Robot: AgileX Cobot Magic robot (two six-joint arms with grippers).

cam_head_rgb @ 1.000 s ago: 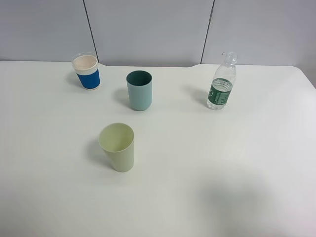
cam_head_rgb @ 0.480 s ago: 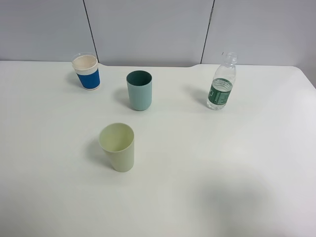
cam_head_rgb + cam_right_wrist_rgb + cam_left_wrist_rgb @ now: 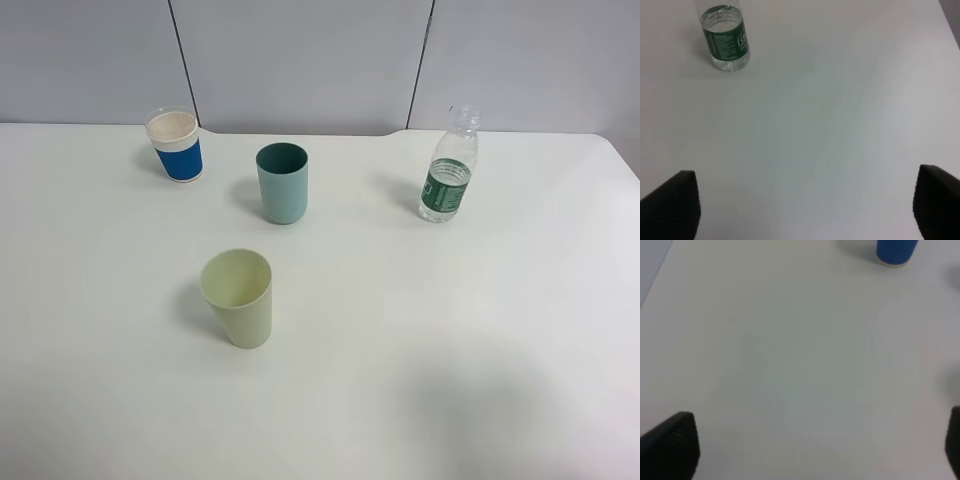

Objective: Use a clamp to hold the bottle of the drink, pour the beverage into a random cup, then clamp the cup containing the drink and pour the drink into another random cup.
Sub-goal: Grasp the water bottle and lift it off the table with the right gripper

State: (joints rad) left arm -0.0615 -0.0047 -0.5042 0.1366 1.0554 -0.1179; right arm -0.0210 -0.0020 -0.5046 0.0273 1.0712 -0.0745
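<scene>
Standing by the far table (image 3: 450,350) edge, the bottle (image 3: 447,175) has room all round

Bottle (image 3: 448,170): small, clear plastic, ribbed body with a dark green label band; it stands upright at the far right part of the white counter (image 3: 450,330), well apart from both cups.
Beverage (image 3: 726,61): clear and colourless inside the bottle; its level cannot be told.
Teal cup (image 3: 282,183): plain blue-green tumbler, darker inside; upright, mouth up, at the far middle, left of the bottle.
Yellow-green cup (image 3: 238,298): pale, tapered tumbler; upright, nearer than the teal cup and a little left of it, not touching.
</scene>
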